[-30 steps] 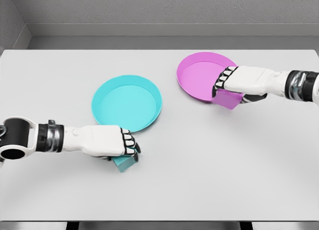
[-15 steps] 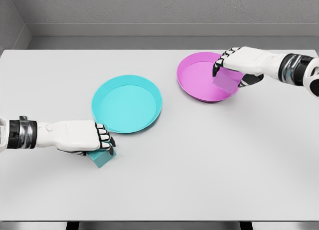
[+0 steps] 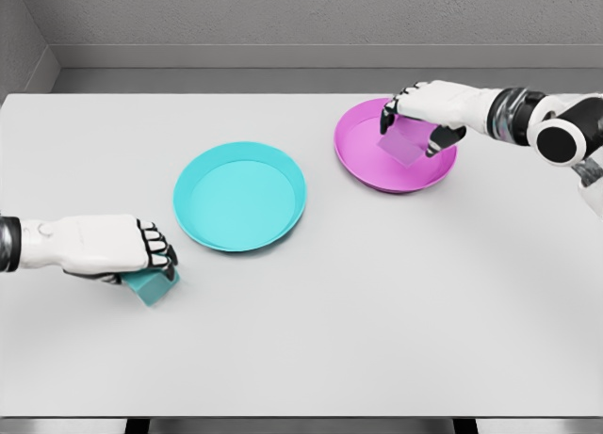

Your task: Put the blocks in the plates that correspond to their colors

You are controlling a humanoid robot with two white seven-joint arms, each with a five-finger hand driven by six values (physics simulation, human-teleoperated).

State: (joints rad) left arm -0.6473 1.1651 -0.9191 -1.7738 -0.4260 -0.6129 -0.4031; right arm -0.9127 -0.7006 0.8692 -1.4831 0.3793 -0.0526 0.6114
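My left hand (image 3: 158, 261) sits low at the table's left, left of and below the cyan plate (image 3: 240, 197). Its fingers are curled over a cyan block (image 3: 154, 286), which rests on or just above the table. The cyan plate holds nothing. At the upper right, my right hand (image 3: 411, 123) hovers over the pink plate (image 3: 363, 159). It is shut on a pink block (image 3: 400, 141), held tilted between fingers and thumb inside the plate's rim. Whether that block touches the plate, I cannot tell.
The white table (image 3: 377, 302) stretches wide in front of both plates. A grey wall runs behind its far edge, and the near edge lies along the bottom of the view.
My left hand has slid left with the cyan block, away from the cyan plate. My right hand has carried the pink block up and left, from the plate's right rim to above its inside.
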